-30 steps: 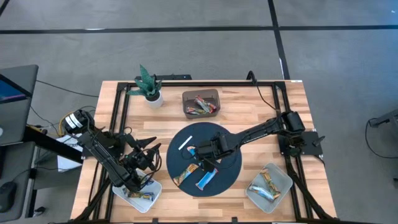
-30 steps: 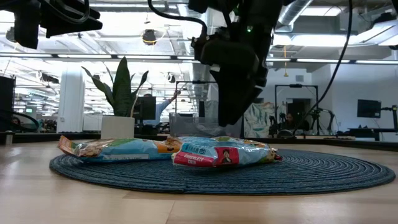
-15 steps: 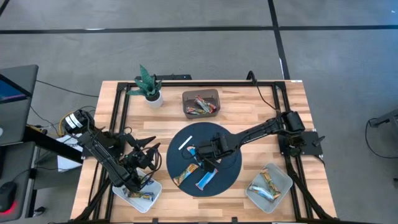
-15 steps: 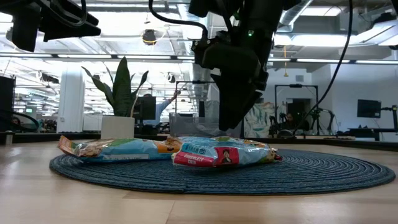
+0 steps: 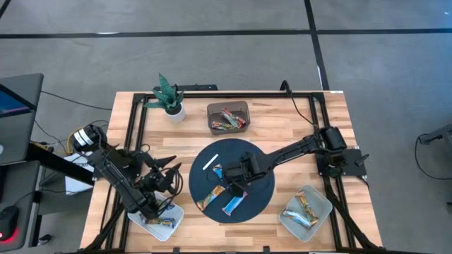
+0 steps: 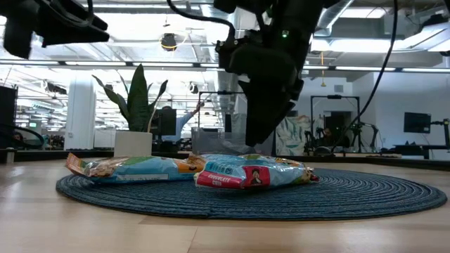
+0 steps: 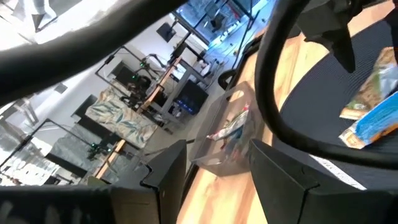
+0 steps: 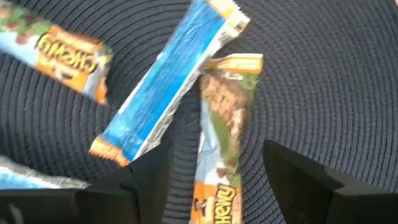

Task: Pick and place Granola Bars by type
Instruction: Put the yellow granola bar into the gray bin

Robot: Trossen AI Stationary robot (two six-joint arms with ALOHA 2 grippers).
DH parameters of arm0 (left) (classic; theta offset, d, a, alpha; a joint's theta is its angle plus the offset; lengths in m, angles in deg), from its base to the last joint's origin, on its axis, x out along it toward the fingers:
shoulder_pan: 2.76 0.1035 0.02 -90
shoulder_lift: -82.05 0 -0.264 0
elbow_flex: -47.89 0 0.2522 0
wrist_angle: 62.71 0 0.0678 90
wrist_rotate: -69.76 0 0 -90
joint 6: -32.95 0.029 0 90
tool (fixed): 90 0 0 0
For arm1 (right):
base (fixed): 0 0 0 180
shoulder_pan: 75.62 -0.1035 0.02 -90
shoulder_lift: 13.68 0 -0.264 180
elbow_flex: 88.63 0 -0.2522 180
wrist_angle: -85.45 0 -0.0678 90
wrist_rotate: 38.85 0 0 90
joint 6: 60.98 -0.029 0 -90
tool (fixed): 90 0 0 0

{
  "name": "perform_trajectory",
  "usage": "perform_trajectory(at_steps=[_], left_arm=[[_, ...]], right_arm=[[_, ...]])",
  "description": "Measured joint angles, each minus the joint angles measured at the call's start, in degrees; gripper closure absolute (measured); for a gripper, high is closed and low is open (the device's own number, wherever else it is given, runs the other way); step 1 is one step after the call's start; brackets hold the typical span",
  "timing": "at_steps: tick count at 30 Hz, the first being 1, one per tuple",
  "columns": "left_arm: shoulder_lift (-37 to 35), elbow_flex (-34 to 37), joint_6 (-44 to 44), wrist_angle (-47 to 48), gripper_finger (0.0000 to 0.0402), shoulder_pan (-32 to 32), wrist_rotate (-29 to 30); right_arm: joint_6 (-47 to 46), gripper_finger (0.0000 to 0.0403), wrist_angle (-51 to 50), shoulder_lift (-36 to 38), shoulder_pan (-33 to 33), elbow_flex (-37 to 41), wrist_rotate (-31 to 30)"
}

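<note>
High view: right gripper (image 5: 236,185) hovers over the round dark mat (image 5: 261,201), jaws spread wide around nothing, granola bars (image 5: 233,202) lying loose beneath. More bars fill the brown bin (image 5: 227,118) behind the mat, the clear tray (image 5: 306,210) front right and the tray (image 5: 156,220) front left. Left gripper (image 5: 164,178) waits beside that tray, jaws parted, over the worktop (image 5: 332,127).

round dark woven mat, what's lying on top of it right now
On the round dark woven mat lie several wrapped granola bars and a thin white stick. The right gripper hovers open above the bars, hiding part of the mat beneath it.
</note>
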Motion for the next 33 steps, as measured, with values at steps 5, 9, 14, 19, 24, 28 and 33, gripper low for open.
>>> perform_trajectory(at_steps=[5,9,14,19,24,28,33], left_arm=[[0.00,-2.77,6.06,-4.13,0.0233,-3.82,0.29],[0.00,-4.17,18.40,-12.64,0.0233,-6.76,0.34],[0.00,-4.49,34.19,-23.94,0.0233,-7.78,-2.99],[0.00,-4.49,51.69,-37.94,0.0243,-6.61,-6.51],[0.00,-4.49,71.50,-54.80,0.0259,-4.32,-15.38],[0.00,-4.49,84.68,-67.17,0.0269,-1.57,-26.71],[0.00,-4.51,96.99,-77.55,0.0271,2.77,-44.48]], right_arm=[[0.11,0.0164,1.10,-0.07,-0.66,1.34,-0.30],[1.71,0.0164,1.05,-0.09,-1.51,1.70,-1.42],[4.58,0.0164,3.26,-0.09,-3.04,1.70,-2.55],[9.06,0.0164,5.83,-0.09,-4.38,1.70,-4.55],[12.17,0.0164,7.74,-0.09,-4.79,1.70,-4.54],[13.54,0.0164,8.47,-0.09,-4.76,1.70,-4.53],[13.63,0.0164,8.91,-0.09,-4.95,1.70,-4.47]])
